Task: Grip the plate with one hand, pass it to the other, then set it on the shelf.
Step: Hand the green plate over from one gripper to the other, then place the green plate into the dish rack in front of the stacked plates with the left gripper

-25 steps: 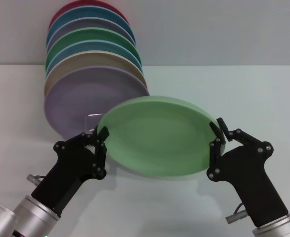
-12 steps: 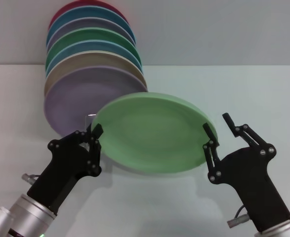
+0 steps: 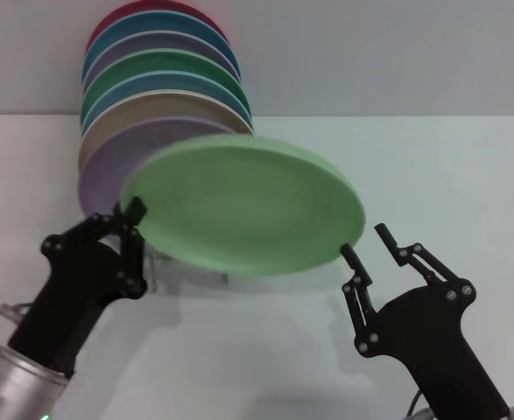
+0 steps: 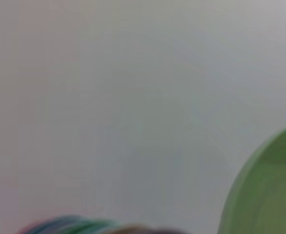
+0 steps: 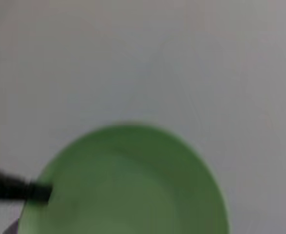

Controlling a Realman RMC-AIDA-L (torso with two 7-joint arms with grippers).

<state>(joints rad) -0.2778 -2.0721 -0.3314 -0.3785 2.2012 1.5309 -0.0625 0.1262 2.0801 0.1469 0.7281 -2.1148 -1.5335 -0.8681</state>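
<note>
The pale mint-green plate point(image 3: 243, 206) hangs tilted in the air, above the table and in front of the standing plates. My left gripper point(image 3: 132, 215) is shut on its left rim and carries it alone. My right gripper point(image 3: 366, 242) is open, just below the plate's right rim and apart from it. The plate also shows in the left wrist view point(image 4: 269, 190) and the right wrist view point(image 5: 128, 185), where a black finger point(image 5: 16, 190) touches its edge. A bit of the chrome wire shelf point(image 3: 186, 269) shows under the plate; most of it is hidden.
Several coloured plates point(image 3: 156, 83) stand on edge in a row at the back left, with a lavender plate point(image 3: 103, 171) at the front. The white table point(image 3: 449, 166) lies to the right, with a grey wall behind it.
My right gripper has opened, let go of the plate's right rim and dropped back. My left gripper has carried the plate up and to the left, towards the row of plates.
</note>
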